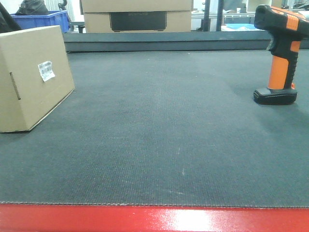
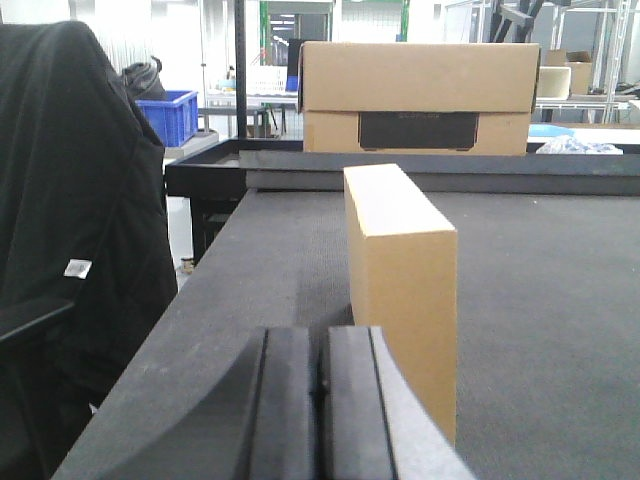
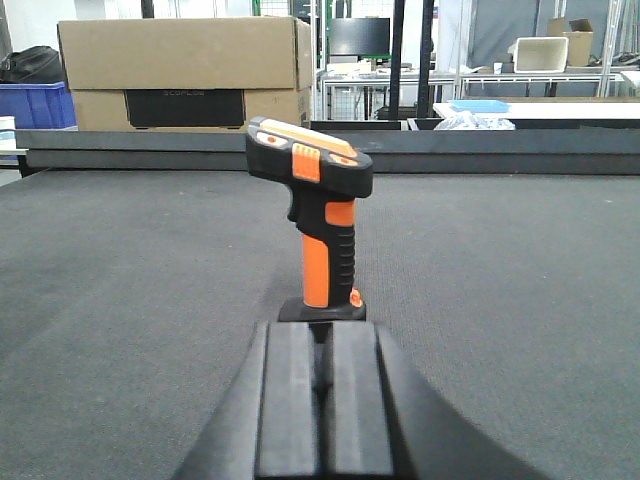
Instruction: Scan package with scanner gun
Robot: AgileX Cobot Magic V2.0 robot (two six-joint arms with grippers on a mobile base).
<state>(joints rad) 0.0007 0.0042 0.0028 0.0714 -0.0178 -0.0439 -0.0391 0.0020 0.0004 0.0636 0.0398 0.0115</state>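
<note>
The package, a small tan cardboard box with a white barcode label on its side, stands at the left of the dark mat. In the left wrist view the package is just ahead and slightly right of my left gripper, which is shut with nothing in it. The scanner gun stands upright on its black base at the right. From the right wrist the scanner gun is straight ahead of my right gripper, shut and empty, a short gap behind its base.
A larger cardboard box with a dark panel sits beyond the mat's raised far edge. A blue crate is at the back left. A dark jacket on a chair hangs left of the table. A red strip borders the near edge.
</note>
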